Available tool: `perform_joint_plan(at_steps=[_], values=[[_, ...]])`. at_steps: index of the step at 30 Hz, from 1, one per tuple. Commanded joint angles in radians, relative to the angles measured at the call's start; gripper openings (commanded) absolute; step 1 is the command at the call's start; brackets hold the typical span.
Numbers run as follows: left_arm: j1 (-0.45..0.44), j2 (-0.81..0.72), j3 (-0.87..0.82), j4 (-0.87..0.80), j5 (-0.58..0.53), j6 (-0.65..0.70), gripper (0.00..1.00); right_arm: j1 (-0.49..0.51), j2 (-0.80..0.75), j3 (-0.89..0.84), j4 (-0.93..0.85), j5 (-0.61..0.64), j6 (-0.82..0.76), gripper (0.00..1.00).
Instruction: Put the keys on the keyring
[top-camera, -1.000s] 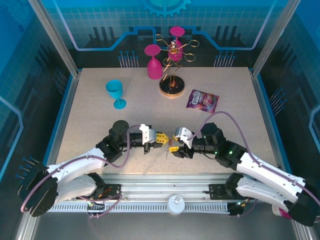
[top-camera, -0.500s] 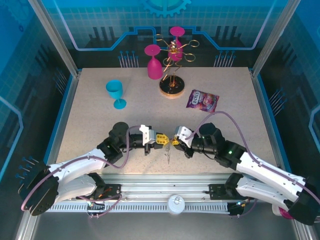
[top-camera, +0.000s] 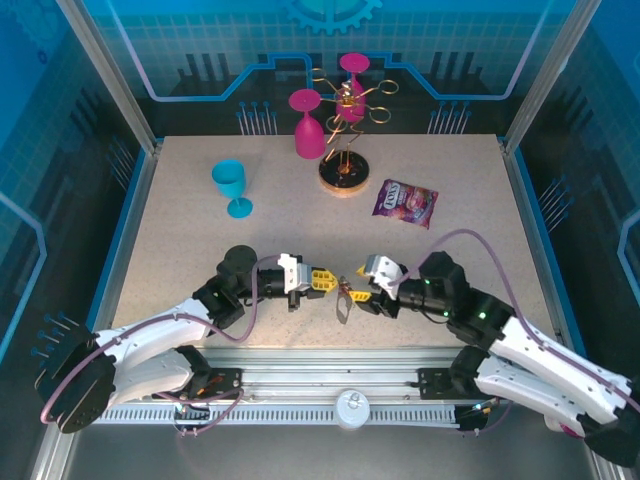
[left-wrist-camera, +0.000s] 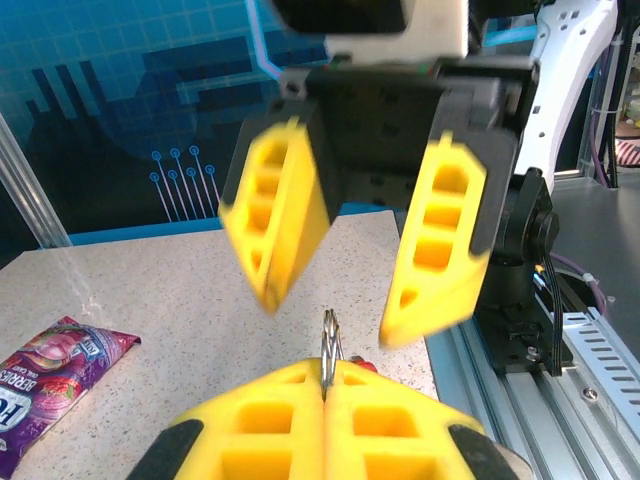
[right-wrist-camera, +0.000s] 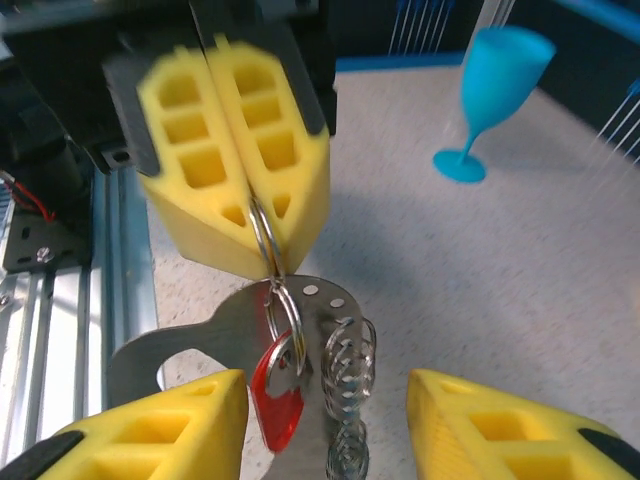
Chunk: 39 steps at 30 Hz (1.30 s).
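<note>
Keyring (right-wrist-camera: 200, 335), red key tag (right-wrist-camera: 275, 395) dangling, in clenched left gripper (right-wrist-camera: 265, 255); right gripper (left-wrist-camera: 335, 305) released, fingers apart

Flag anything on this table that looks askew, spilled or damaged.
Nothing spilled or broken. One pink cup is upside down, foot up, beside the gold rack, while the blue cup stands upright. Whether it rests on the table or hangs from the rack is unclear.

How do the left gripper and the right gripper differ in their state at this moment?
The left gripper is shut; the right gripper is open. The left gripper pinches a silver ring of the keyring; the right gripper holds nothing. Both have yellow fingers and face each other.
</note>
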<state>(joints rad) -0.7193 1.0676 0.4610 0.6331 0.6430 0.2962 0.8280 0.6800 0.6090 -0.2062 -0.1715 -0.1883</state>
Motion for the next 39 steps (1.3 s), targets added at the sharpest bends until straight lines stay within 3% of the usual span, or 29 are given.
perform_joint_plan(at_steps=[1,15,36,39], values=[[-0.007,-0.012,0.011,0.007,0.021,0.033,0.0,-0.009,-0.044,-0.03,0.054,-0.019,-0.048,0.46],[-0.007,-0.014,0.012,0.025,0.055,0.011,0.0,-0.014,0.121,0.027,0.163,-0.19,-0.074,0.33],[-0.007,-0.008,0.018,-0.008,0.07,0.027,0.0,-0.023,0.125,0.023,0.211,-0.224,-0.061,0.2],[-0.007,-0.002,0.021,-0.013,0.075,0.026,0.0,-0.025,0.135,0.027,0.209,-0.238,-0.064,0.11]])
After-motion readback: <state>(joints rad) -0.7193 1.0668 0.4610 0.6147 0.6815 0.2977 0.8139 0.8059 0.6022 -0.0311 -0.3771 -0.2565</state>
